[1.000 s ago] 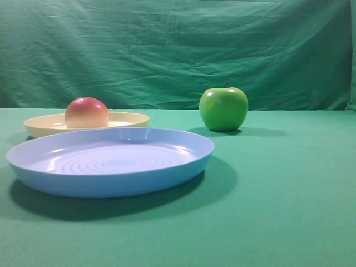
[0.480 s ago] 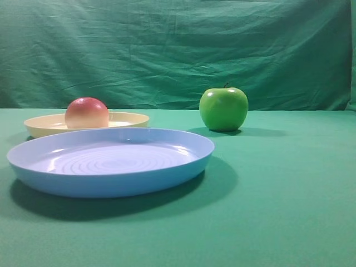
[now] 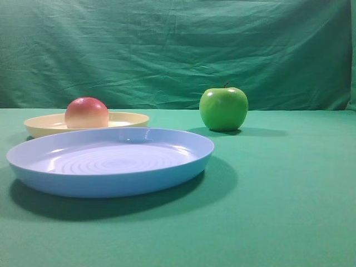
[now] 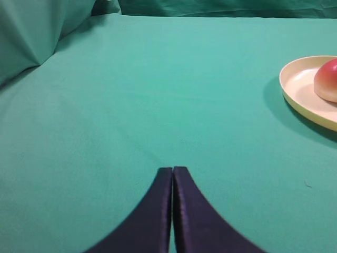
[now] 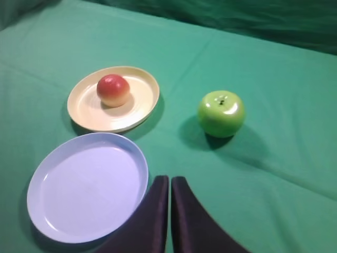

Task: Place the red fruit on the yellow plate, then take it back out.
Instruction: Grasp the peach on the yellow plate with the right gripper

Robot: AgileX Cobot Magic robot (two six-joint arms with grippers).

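Observation:
The red fruit (image 3: 86, 113) rests on the yellow plate (image 3: 130, 119) at the left of the exterior view. From the right wrist view the red fruit (image 5: 113, 89) sits left of centre on the yellow plate (image 5: 142, 100). My right gripper (image 5: 169, 178) hangs shut and empty well short of both, beside the blue plate's rim. My left gripper (image 4: 172, 168) is shut over bare cloth, with the yellow plate (image 4: 297, 84) and the red fruit (image 4: 329, 80) far off at the right edge of its view. Neither gripper shows in the exterior view.
A large light-blue plate (image 3: 183, 167) lies in front of the yellow one; its rim (image 5: 139, 158) is just left of my right fingers. A green apple (image 3: 223, 108) stands on the cloth to the right (image 5: 221, 113). A green backdrop hangs behind.

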